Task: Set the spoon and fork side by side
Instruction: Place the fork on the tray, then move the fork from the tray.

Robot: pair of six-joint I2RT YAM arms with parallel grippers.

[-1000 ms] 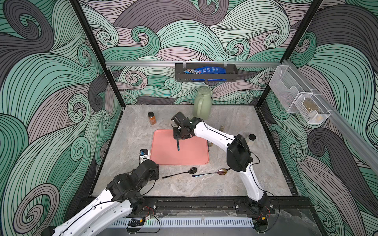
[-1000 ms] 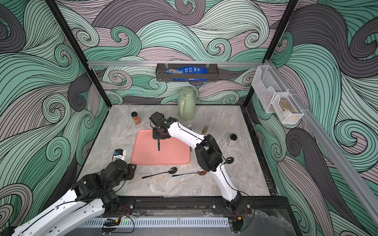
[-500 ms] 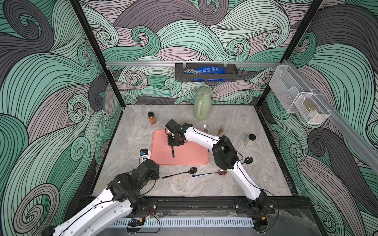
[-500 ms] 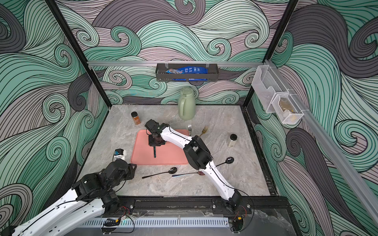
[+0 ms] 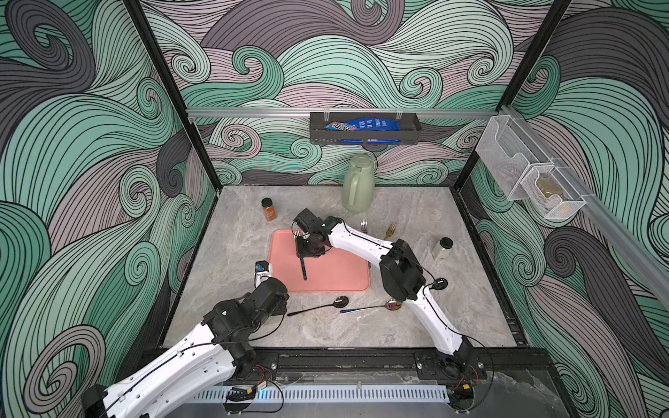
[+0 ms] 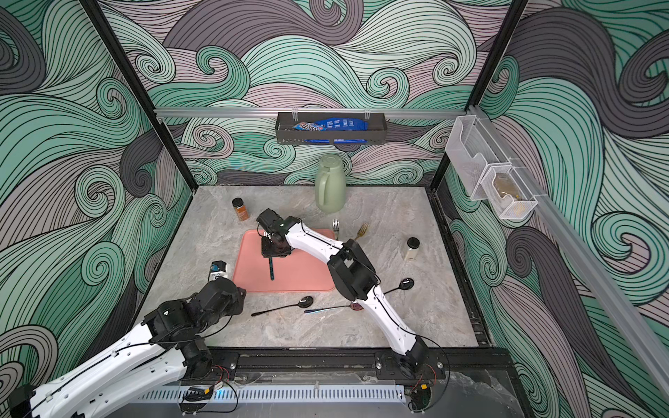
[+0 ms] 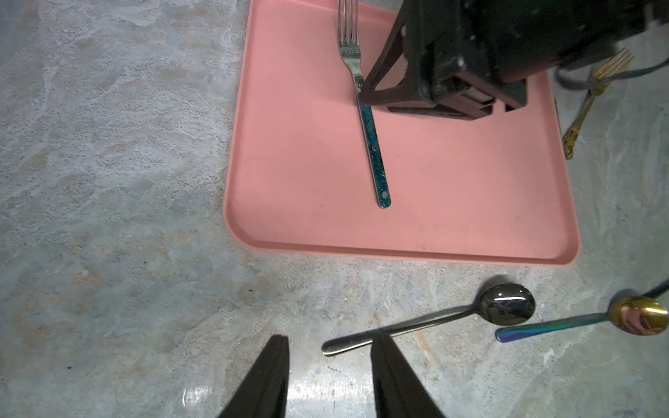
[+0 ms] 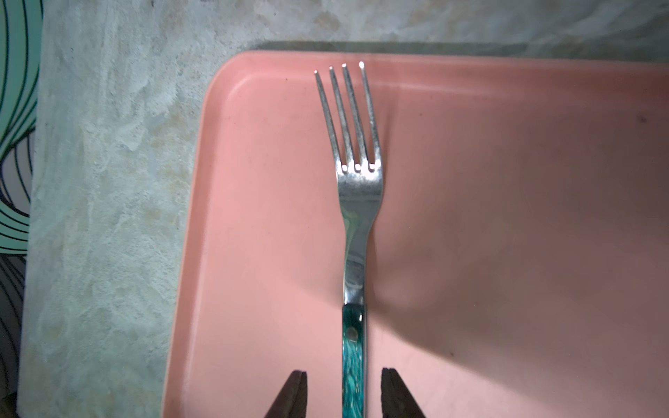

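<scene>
Fork [image 8: 356, 224], lying between right gripper [image 8: 344, 372] jaws standing narrowly apart (no pinch showing): a rising jaw could be snagging, skewing it; left gripper [image 7: 330, 338], part-open, hovering by spoon [image 7: 434, 320].

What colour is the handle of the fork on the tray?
Marbled teal fork handle, clearest in the right wrist view.

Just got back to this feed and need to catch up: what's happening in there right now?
The right claw sits over the pink tray, jaws apart on either side of the teal-handled fork, which lies flat on the tray, not gripped. The left claw is open over the table, with the handle end of the black spoon between its jaws in the left wrist view, not clamped. No spoon is on the tray yet.
</scene>
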